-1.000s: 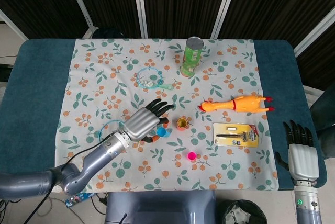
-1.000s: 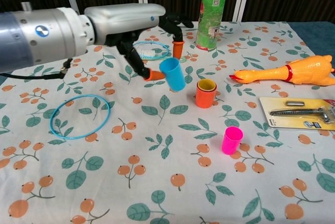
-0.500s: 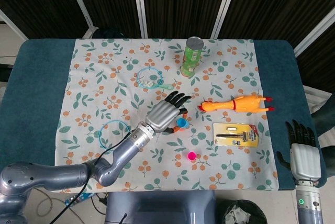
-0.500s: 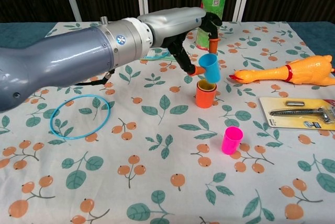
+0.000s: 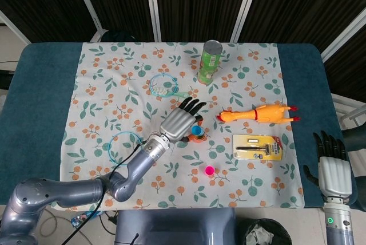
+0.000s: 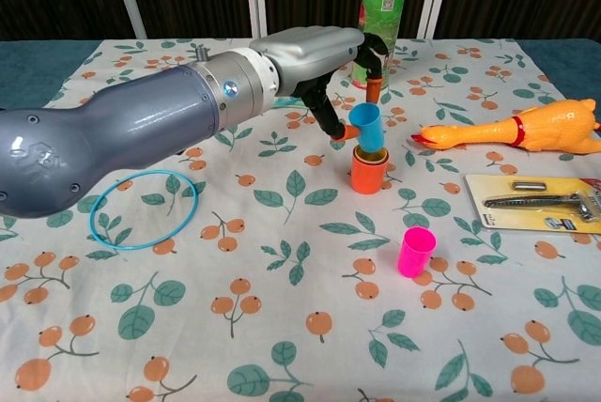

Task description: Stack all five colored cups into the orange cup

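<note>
Nearest on the worktop (image 6: 282, 346), the pink cup (image 6: 415, 251) is seen standing upright and alone on the leaf-printed cloth, near the carded tool pack (image 6: 545, 203). A blue ring (image 6: 143, 208) is laid flat to the left. Further back, the orange cup (image 6: 368, 172) is seen upright with a yellow cup nested inside. Directly above it, the blue cup (image 6: 366, 127) is pinched by the left robot hand (image 6: 324, 59), its base lowered into the stack's mouth. The right robot hand (image 5: 330, 162) is held empty, fingers apart, above the worktop's right end. Beyond are found the rubber chicken (image 6: 516, 129) and the green canister (image 6: 381, 19).
</note>
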You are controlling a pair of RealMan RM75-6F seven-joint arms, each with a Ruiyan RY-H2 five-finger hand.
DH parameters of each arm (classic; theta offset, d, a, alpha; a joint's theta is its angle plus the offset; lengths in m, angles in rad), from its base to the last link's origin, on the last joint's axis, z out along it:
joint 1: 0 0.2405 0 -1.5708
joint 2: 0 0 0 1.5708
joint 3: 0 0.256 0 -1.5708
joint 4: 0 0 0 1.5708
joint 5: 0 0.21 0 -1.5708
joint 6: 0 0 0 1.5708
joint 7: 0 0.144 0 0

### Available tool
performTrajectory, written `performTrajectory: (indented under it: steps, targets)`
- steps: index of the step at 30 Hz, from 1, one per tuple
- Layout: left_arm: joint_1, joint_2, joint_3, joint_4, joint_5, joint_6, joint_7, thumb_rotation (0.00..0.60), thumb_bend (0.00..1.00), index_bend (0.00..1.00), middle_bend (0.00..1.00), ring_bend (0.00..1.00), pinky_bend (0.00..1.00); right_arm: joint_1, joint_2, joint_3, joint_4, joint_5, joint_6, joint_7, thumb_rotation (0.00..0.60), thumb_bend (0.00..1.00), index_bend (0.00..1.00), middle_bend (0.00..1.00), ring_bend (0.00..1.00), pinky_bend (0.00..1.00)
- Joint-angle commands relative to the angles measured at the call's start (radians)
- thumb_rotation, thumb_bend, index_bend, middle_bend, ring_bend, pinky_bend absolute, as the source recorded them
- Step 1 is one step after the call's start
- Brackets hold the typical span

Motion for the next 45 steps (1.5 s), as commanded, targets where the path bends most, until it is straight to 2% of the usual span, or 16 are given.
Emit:
performTrajectory:
  steps: [1,10,11,16,19,24,28,32,36,39,45]
  targets:
    - [0.000,0.000,0.004,0.003,0.003,-0.004,-0.002,0.600,0.27,0.50,0.06,0.00,0.00,0.000,0.000,0.000,0.000,0.000,0.001,0.000,0.600,0.38,0.00,0.00,0.00,0.06]
    - [0.001,-0.006,0.017,0.025,-0.009,-0.026,-0.015,0.600,0.27,0.48,0.06,0.00,0.00,0.000,0.000,0.001,-0.001,0.002,0.000,0.000,0.600,0.38,0.00,0.00,0.00,0.06]
    - [0.001,-0.006,0.018,0.026,-0.013,-0.030,-0.015,0.600,0.25,0.45,0.06,0.00,0.00,0.001,0.000,0.001,-0.001,0.001,-0.001,0.000,0.600,0.38,0.00,0.00,0.00,0.06]
    - [-0.004,0.020,0.021,0.000,-0.062,-0.069,0.017,0.600,0.12,0.20,0.01,0.00,0.00,0.005,0.009,-0.011,0.001,-0.017,-0.012,0.010,0.600,0.38,0.00,0.00,0.00,0.06]
    - [-0.008,0.065,0.019,-0.055,-0.097,-0.079,0.059,0.600,0.12,0.14,0.01,0.00,0.00,0.012,0.022,-0.027,0.013,-0.056,-0.019,0.030,0.600,0.37,0.00,0.00,0.00,0.06]
    - [0.007,0.144,-0.001,-0.161,-0.104,-0.016,0.096,0.600,0.12,0.12,0.01,0.00,0.00,0.020,0.026,-0.044,0.030,-0.089,-0.032,0.063,0.600,0.38,0.00,0.00,0.00,0.06]
    - [0.061,0.274,0.004,-0.303,-0.062,0.065,0.116,0.600,0.12,0.13,0.01,0.00,0.00,0.020,0.021,-0.046,0.035,-0.090,-0.034,0.063,0.600,0.38,0.00,0.00,0.00,0.06]
    - [0.161,0.443,0.056,-0.442,0.022,0.184,0.149,0.600,0.12,0.14,0.01,0.00,0.00,0.020,0.018,-0.048,0.035,-0.088,-0.036,0.056,0.600,0.38,0.00,0.00,0.00,0.06]
    - [0.306,0.613,0.138,-0.546,0.146,0.315,0.078,0.600,0.12,0.14,0.01,0.00,0.00,0.031,0.017,-0.062,0.036,-0.105,-0.057,0.052,0.600,0.38,0.00,0.00,0.00,0.06]
    - [0.422,0.701,0.215,-0.543,0.252,0.424,-0.002,0.600,0.12,0.14,0.01,0.00,0.00,0.040,0.014,-0.074,0.049,-0.145,-0.057,0.064,0.600,0.38,0.00,0.00,0.00,0.06]
    - [0.600,0.768,0.340,-0.476,0.322,0.534,-0.156,0.600,0.12,0.14,0.01,0.00,0.00,0.043,0.002,-0.088,0.077,-0.211,-0.021,0.102,0.600,0.38,0.00,0.00,0.00,0.06]
